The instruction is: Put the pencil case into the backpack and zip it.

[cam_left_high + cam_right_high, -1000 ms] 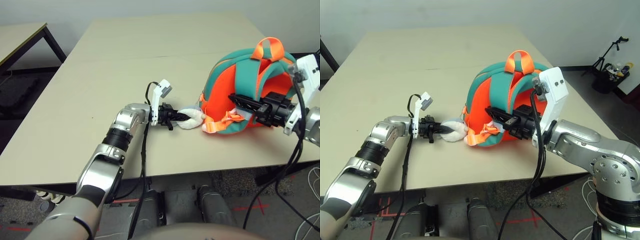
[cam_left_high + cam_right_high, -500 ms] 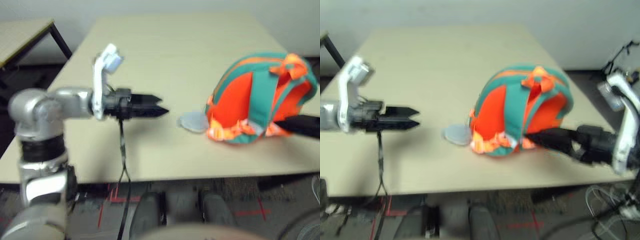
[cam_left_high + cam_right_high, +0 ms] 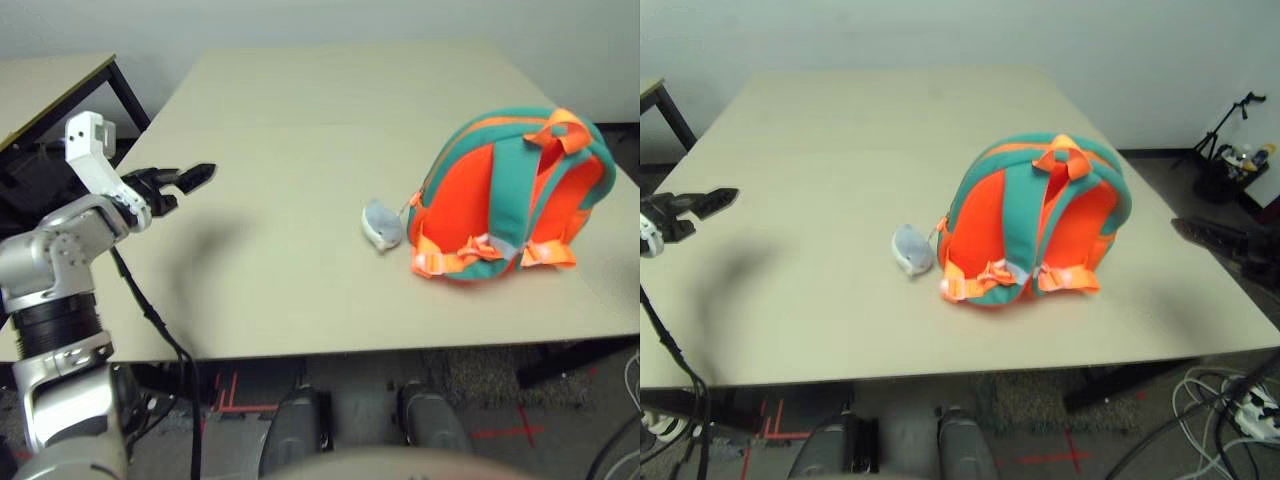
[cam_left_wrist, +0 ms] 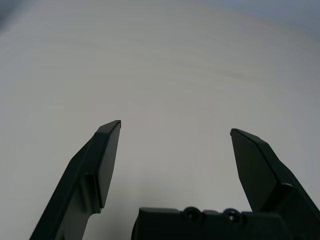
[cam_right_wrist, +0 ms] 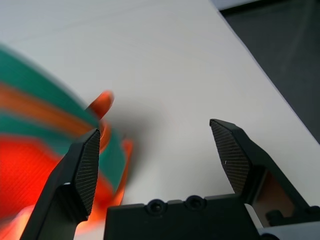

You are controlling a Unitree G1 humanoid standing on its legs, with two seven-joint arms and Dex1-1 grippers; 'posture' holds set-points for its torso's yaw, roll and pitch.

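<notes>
Backpack (image 3: 505, 200) on table (image 3: 270, 290), right part, near the front edge; domed shape, teal fabric panels and straps, bright orange back panels, orange piping along the rounded top. Orange loop handle (image 3: 1063, 160) on top, orange webbing straps (image 3: 990, 280) with buckles bunched at the base. Panel in the right wrist view looks like mesh, finely dotted. Small plush shark (image 3: 381, 225), grey above, white below, rounded and soft-looking, lies on the table just beside the backpack, on its left side. Table top smooth, matte, beige, straight edges. Pencil case: can't tell where it is, inside of backpack hidden. Left arm (image 3: 60, 260), silver metal segments with black joint band and white bracket, bent at the elbow, forearm raised over the table's left side; left gripper (image 4: 175, 125) well apart from backpack and shark, jaws wide open, nothing between them. Right gripper (image 5: 154, 124) out at the table's right side, pointing inward, beside the backpack, clear of it; jaws wide open too, nothing held, ridged texture on the inner pads (image 5: 232, 157). Black cables hang from both arms.
</notes>
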